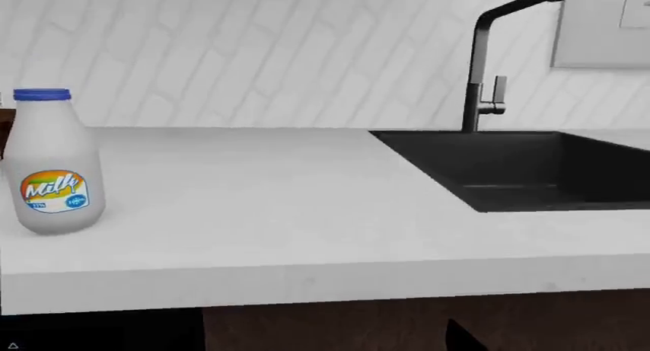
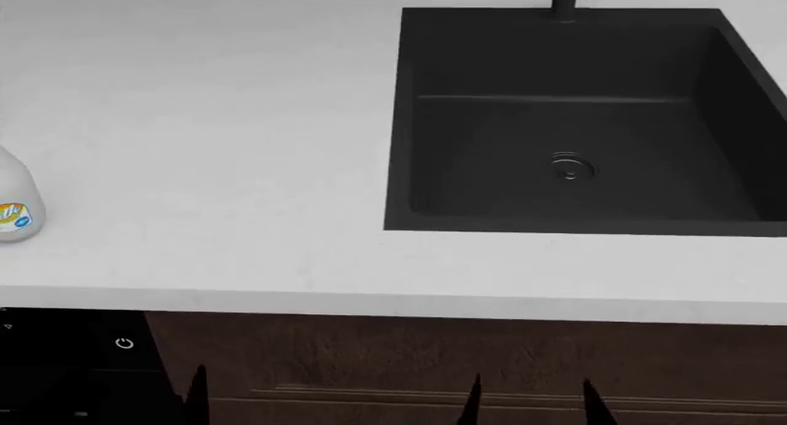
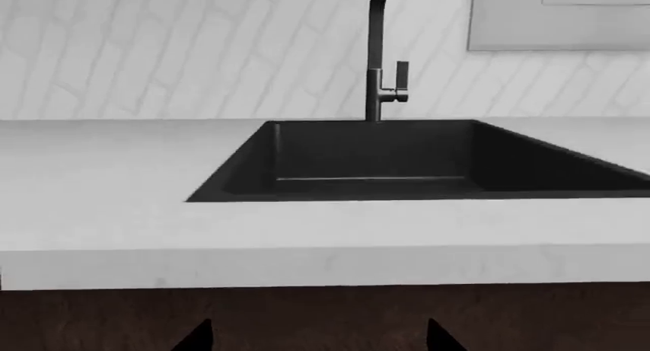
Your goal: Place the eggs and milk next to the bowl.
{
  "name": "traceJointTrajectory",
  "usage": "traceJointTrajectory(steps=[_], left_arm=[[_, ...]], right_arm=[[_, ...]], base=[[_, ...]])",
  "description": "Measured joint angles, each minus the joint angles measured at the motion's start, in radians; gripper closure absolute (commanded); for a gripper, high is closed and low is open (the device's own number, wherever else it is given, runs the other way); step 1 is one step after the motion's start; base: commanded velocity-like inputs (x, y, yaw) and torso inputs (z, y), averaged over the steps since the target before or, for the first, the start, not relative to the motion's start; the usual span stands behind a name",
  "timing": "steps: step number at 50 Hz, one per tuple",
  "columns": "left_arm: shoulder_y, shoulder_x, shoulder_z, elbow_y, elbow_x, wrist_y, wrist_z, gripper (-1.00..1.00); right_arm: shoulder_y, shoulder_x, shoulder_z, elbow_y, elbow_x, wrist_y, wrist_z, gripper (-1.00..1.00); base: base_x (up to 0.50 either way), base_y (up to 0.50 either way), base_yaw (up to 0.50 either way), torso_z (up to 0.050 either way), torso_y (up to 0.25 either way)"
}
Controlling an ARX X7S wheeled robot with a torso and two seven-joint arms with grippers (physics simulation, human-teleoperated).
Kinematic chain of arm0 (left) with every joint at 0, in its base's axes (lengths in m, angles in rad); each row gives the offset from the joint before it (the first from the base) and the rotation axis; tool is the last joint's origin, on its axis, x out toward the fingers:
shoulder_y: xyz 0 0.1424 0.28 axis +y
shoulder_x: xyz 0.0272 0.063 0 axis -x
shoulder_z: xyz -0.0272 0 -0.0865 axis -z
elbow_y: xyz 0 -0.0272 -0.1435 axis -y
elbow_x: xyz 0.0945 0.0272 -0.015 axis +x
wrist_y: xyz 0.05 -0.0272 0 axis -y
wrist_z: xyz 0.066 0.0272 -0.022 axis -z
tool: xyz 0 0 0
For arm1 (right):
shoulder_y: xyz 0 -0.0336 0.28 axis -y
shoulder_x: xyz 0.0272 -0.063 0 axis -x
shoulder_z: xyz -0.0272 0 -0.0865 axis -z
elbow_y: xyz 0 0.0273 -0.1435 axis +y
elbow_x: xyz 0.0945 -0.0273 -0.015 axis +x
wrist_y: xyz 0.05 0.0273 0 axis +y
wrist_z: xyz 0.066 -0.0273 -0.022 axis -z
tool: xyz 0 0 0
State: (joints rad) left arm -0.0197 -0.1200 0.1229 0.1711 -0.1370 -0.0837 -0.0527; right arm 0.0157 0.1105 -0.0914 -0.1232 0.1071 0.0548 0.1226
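Observation:
The milk (image 1: 51, 164), a white bottle with a blue cap and a yellow-blue label, stands upright on the white counter (image 1: 264, 206). In the head view it is cut off by the left edge (image 2: 15, 208). A dark-brown sliver (image 1: 5, 130) shows behind it; I cannot tell what it is. The eggs and the bowl are out of view. My left gripper (image 1: 325, 339) is low in front of the cabinet, below the counter edge and right of the milk. One fingertip (image 1: 462, 337) shows, far off centre. My right gripper (image 3: 317, 339) is open and empty in front of the sink cabinet; it also shows in the head view (image 2: 532, 405).
A black sink (image 2: 578, 121) is set into the counter's right half, with a dark faucet (image 1: 488, 54) behind it against the white tiled wall. Dark-brown cabinet fronts (image 2: 369, 360) run below the counter. A black appliance panel (image 2: 74, 360) is at the lower left.

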Motion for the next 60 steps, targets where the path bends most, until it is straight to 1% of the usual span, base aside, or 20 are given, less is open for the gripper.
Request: traceJointTrajectory(steps=[12, 25, 36, 49, 54, 60], left_arm=[[-0.063, -0.050, 0.011, 0.113, 0.002, -0.101, -0.002, -1.00], [-0.175, -0.107, -0.027, 0.261, -0.038, -0.239, -0.001, -1.00], [-0.285, -0.173, -0.092, 0.370, -0.108, -0.383, 0.015, -1.00], [-0.386, -0.262, -0.219, 0.510, -0.201, -0.546, 0.010, -1.00], [-0.407, -0.278, -0.252, 0.547, -0.233, -0.586, 0.009, -1.00], [-0.415, -0.294, -0.276, 0.579, -0.255, -0.620, 0.006, -1.00]], right_arm=[[0.059, 0.043, 0.014, -0.101, 0.002, 0.083, 0.025, -1.00], [0.179, 0.097, 0.058, -0.226, 0.021, 0.223, 0.046, -1.00], [0.285, 0.160, 0.126, -0.324, 0.062, 0.363, 0.053, -1.00], [0.411, 0.248, 0.202, -0.454, 0.111, 0.550, 0.058, -1.00], [0.433, 0.271, 0.216, -0.486, 0.118, 0.591, 0.060, -1.00], [0.432, 0.278, 0.223, -0.495, 0.125, 0.600, 0.058, -1.00]], base=[[0.00, 0.00, 0.00, 0.050, 0.000], [0.00, 0.00, 0.00, 0.050, 0.000], [0.00, 0.00, 0.00, 0.001, 0.000], [0.00, 0.00, 0.00, 0.000, 0.000], [0.00, 0.50, 0.00, 0.000, 0.000], [0.00, 0.50, 0.00, 0.000, 0.000]])
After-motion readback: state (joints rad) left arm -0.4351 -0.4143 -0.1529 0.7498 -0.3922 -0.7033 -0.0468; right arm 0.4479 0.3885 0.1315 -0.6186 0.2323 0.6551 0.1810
